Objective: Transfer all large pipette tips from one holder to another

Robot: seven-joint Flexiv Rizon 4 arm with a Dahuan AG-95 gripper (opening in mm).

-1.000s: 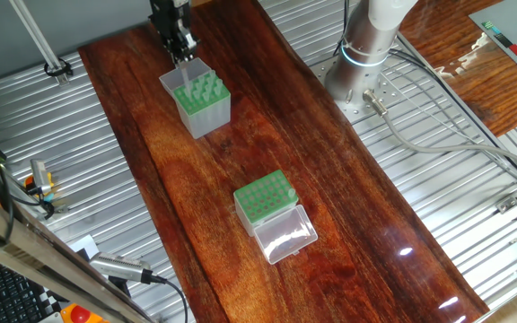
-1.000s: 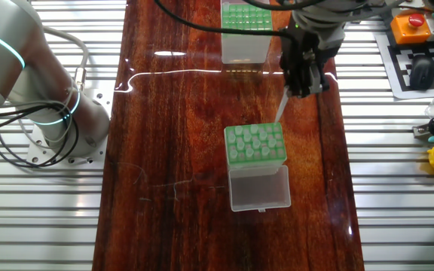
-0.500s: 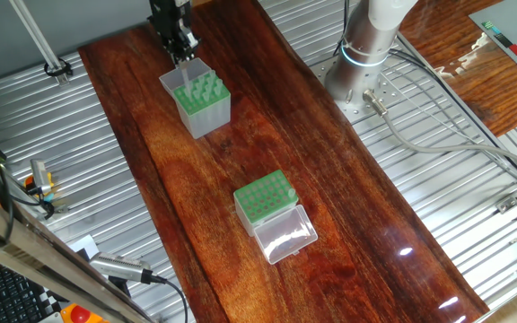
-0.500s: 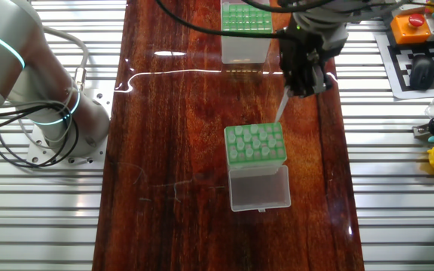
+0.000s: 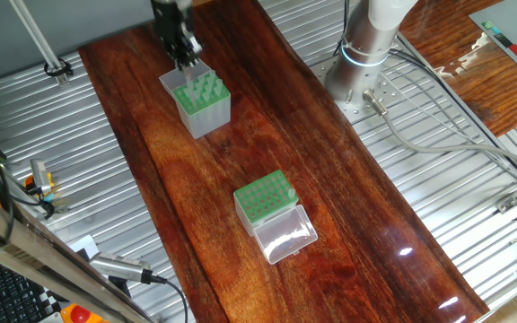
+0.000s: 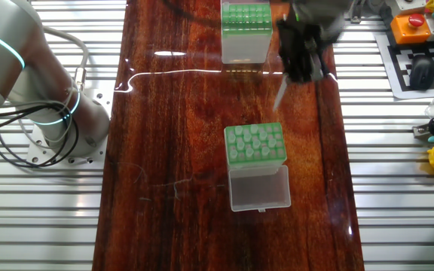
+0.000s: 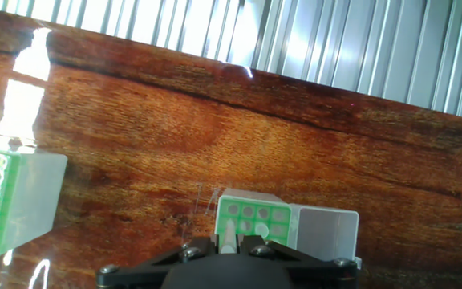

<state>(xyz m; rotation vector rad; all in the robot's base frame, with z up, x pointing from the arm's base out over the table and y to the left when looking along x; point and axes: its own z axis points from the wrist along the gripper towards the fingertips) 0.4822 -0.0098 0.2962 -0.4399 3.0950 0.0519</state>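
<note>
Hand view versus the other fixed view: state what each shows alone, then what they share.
Only the hand view: the large pipette tip seen lengthwise from above, between the gripper fingers.
Only the other fixed view: the robot base, the orange button, the keyboard, and the tip hanging below the gripper.
Both: the tip, the taller holder, the lidded box with its lid open, and the wooden table.

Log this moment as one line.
gripper: shut on large pipette tip | position: above holder with tips | lidded holder: lid open
</note>
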